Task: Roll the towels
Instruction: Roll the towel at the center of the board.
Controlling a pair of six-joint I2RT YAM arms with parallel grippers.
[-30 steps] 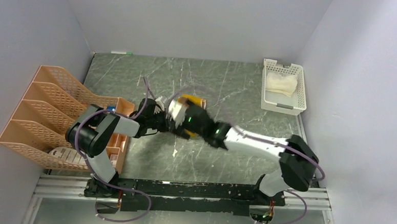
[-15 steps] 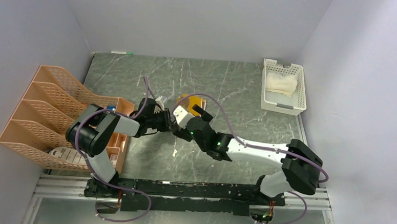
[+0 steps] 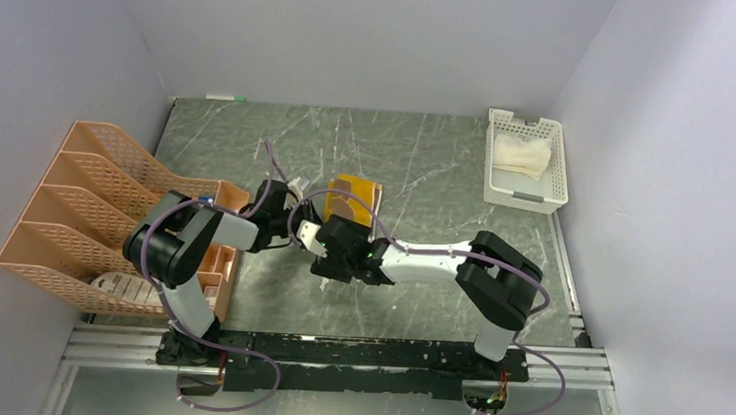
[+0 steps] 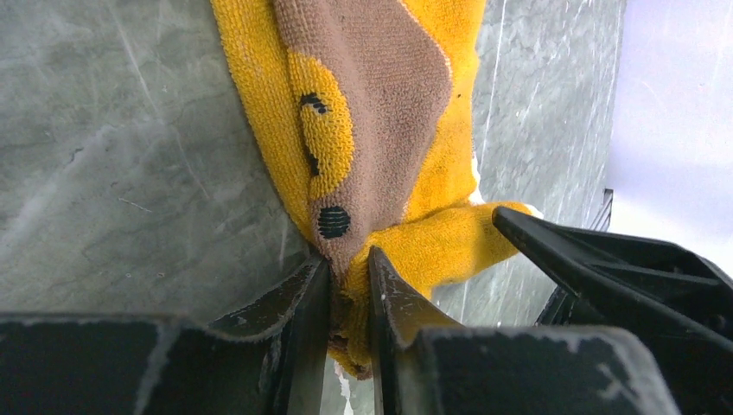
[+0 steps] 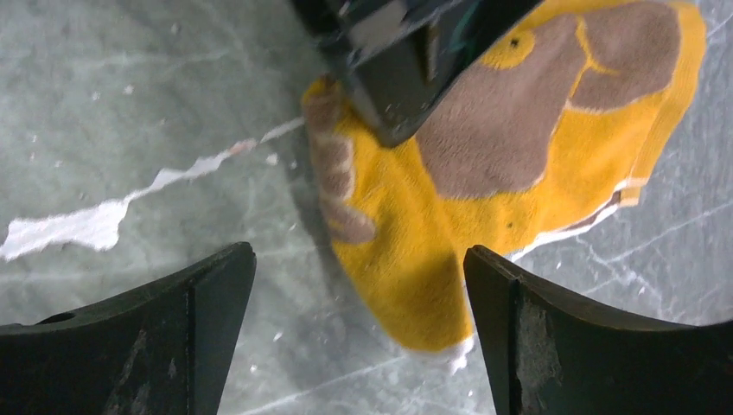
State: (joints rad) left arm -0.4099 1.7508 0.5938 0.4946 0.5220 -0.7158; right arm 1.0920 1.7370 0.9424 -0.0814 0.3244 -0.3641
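We are at the near end of the brown and yellow towel. It lies flat on the stone table, and its long axis runs straight away from our left gripper. That gripper's fingers are pressed nearly together and clamped on a fold of cloth at the towel's nearest edge. A thick bunch of yellow pile spills out just to their right.

Our right gripper hangs low over the same end. Its fingers are wide apart and hold nothing. Seen from that wrist, the towel's corner sits just ahead of the gap, closer to the right-hand finger. The rest of the cloth stretches forward and off to that side. The left gripper's dark body crosses just beyond the fingertips, touching the cloth.

Both arms are close, but only the left one is on the towel. We judge that a roll would start from this pinched end and travel away from the fingers along the towel's length. For that, the open fingers would need to settle on the edge beside the clamp.

The white towel lies in the basket, well apart from both grippers.
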